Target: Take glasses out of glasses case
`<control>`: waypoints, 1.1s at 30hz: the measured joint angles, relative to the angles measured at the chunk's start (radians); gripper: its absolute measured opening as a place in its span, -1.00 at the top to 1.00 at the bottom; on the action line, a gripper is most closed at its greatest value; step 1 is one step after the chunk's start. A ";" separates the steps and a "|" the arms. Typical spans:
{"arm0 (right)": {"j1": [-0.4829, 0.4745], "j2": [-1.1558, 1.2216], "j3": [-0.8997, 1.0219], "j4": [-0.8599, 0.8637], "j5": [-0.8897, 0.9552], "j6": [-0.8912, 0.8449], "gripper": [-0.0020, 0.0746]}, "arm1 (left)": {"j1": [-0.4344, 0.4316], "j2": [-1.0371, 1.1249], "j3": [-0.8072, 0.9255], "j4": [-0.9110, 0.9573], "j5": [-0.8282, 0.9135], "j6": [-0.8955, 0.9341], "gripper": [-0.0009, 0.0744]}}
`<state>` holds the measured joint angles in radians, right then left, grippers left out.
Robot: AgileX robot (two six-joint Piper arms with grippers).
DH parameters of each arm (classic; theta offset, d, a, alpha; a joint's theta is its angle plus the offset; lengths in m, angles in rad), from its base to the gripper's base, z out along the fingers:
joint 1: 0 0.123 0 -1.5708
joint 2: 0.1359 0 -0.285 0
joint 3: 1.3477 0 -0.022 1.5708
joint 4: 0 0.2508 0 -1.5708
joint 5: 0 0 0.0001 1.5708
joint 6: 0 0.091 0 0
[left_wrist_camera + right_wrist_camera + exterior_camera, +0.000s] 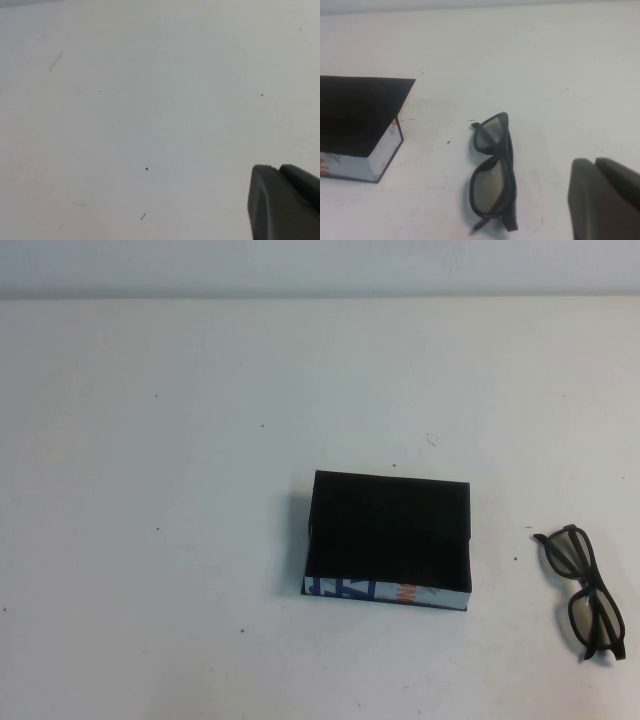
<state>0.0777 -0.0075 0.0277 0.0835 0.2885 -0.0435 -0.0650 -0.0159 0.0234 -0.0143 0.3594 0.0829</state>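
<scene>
Glasses [583, 590], dark plastic-framed, squarish lenses: on white desk [180, 540], apart from shallow black glasses case [388, 538] | judged light, stiff, scratch-prone; grasp bridge | left gripper [285, 202], right gripper [605, 200]: retracted above desk; finger state cannot tell.

Both hands [285, 205] [605, 200] mostly off-frame

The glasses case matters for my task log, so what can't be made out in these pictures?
- Glasses case: in the high view its black top reads flat, so open or shut is unclear; the right wrist view cuts it off at the edge.
- Left pincer: only a dark corner in the left wrist view; open or shut is unclear.
- Right pincer: likewise cropped in the right wrist view, near the glasses.
- Both arms lie outside the high view.
</scene>
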 joint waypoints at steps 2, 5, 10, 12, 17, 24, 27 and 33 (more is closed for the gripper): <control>0.000 0.000 0.000 0.000 0.006 0.000 0.99 | 0.000 0.000 0.000 0.000 0.000 0.000 0.99; 0.000 0.000 0.000 -0.011 0.010 0.000 0.99 | 0.000 0.000 0.000 0.000 0.000 0.000 0.99; -0.002 0.000 0.000 -0.109 0.015 0.000 0.99 | 0.000 0.000 0.000 0.000 0.000 0.000 0.99; -0.010 0.000 0.000 -0.122 0.016 0.000 0.99 | 0.000 0.000 0.000 0.000 0.000 0.000 0.99; -0.033 0.000 0.000 -0.075 0.017 0.000 0.99 | 0.000 0.000 0.000 0.000 0.000 0.000 0.99; -0.040 0.000 0.000 -0.035 0.017 0.000 0.99 | 0.000 0.000 0.000 0.000 0.000 0.000 0.99; -0.040 0.000 0.000 -0.033 0.017 0.000 0.99 | 0.000 0.000 0.000 0.000 0.000 0.000 0.99; -0.040 0.000 0.000 -0.033 0.017 0.000 0.99 | 0.000 0.000 0.000 0.000 0.000 0.000 0.99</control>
<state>0.0378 -0.0075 0.0277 0.0509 0.3060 -0.0435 -0.0650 -0.0159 0.0234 -0.0143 0.3594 0.0829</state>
